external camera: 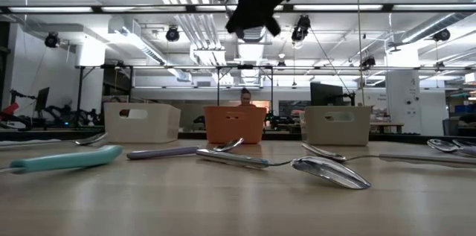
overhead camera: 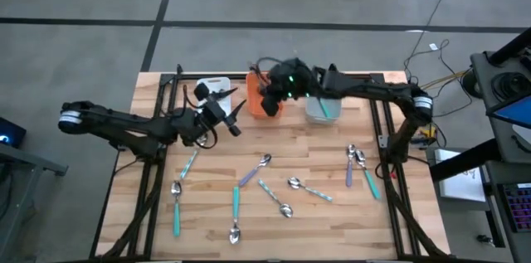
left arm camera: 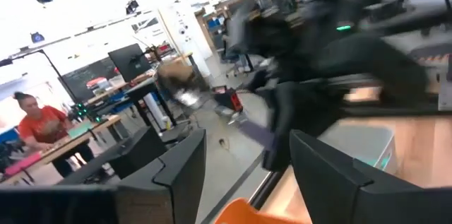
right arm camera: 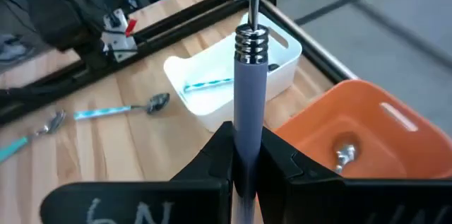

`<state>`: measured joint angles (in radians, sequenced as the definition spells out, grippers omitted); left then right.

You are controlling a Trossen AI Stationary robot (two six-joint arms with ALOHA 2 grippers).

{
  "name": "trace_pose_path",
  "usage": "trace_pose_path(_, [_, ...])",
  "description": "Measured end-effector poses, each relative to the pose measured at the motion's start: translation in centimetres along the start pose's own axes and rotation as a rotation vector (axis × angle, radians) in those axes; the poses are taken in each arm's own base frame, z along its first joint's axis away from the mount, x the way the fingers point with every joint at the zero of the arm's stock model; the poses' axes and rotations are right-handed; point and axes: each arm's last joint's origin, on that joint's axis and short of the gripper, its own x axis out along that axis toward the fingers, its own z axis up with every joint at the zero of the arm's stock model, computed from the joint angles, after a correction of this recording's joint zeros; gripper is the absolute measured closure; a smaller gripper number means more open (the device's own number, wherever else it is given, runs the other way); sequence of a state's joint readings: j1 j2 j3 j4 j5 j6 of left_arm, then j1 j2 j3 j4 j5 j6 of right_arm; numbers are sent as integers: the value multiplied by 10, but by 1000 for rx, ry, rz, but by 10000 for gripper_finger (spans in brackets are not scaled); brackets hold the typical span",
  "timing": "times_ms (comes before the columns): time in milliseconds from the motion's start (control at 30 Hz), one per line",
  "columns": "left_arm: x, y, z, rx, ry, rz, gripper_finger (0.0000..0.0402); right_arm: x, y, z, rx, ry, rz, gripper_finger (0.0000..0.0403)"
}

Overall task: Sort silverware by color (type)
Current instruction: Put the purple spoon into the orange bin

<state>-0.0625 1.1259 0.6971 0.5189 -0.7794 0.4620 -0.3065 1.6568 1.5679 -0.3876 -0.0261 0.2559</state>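
A: Which end effector has a spoon?

B: The right end effector (right arm camera: 244, 167), clenched on a lavender-handled spoon (right arm camera: 248, 90), hanging just above the orange bin (overhead camera: 264, 97) at the counter's (overhead camera: 332, 230) far edge.

A: And the left end effector (overhead camera: 230, 112)?

B: Released, fingers (left arm camera: 169, 174) spread with nothing between them, raised between the white bin (overhead camera: 217, 89) and the orange one.

A: The other spoons?

B: One striped spoon (right arm camera: 208, 83) lies in the white bin. The grey bin (overhead camera: 322, 110) holds a teal-handled one. The loose spoons (overhead camera: 274, 192) lie scattered across the counter's middle and near edge, teal, lavender and pale blue handles mixed.
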Motion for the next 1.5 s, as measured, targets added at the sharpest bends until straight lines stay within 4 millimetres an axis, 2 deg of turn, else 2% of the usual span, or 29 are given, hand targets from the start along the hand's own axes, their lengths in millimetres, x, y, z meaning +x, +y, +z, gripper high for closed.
trace_pose_path(233, [-11, 14, -4, 122, 114, 65, 217, 37, -59, 8, 201, 144, 23, 383])
trace_pose_path(367, [-14, 19, -11, 182, 216, 189, 216, 60, -89, -1, 306, 283, -57, 383])
trace_pose_path(533, [-17, 20, -16, 205, 236, 192, 216, 93, -113, -16, 402, 422, -81, 381])
trace_pose_path(667, [-19, 23, -20, 205, 238, 200, 216, 116, -119, -27, 462, 538, -73, 379])
trace_pose_path(833, [-21, 28, -27, 209, 254, 225, 216, 132, -122, -32, 517, 643, -64, 378])
trace_pose_path(1133, [-20, 33, -31, 204, 265, 249, 216, 150, -125, -36, 602, 717, -65, 377])
trace_pose_path(1500, [-19, 33, -31, 206, 266, 248, 216, 161, -127, -46, 644, 742, -95, 375])
